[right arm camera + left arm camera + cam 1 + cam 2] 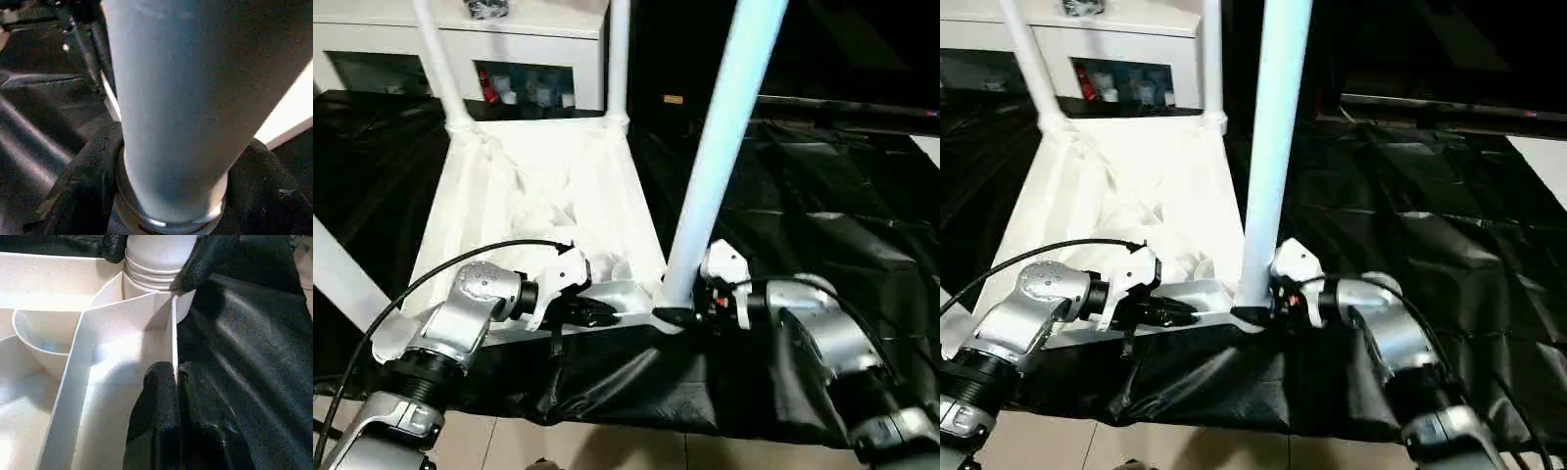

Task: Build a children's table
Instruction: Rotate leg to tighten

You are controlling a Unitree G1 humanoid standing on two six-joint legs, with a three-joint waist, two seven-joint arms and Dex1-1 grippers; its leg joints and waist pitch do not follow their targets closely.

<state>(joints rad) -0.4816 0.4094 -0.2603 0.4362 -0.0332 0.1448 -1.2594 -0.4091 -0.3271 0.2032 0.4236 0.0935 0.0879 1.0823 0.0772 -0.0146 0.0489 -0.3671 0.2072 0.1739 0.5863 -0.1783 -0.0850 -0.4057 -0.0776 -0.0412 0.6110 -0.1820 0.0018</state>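
Black sheet [822, 245], leg [720, 157] upright.

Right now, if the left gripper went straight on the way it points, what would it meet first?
Probably the base of the near leg in its corner socket, where the right gripper's fingers already wrap it. The left gripper is shut on the tabletop's rim, which runs straight to that socket.

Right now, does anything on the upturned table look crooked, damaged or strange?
Nothing looks damaged. The table top lies underside up on black sheeting, with its legs standing in the corner sockets. The near right leg leans slightly; the right pincer holds its base. The left pincer is shut on the near rim.
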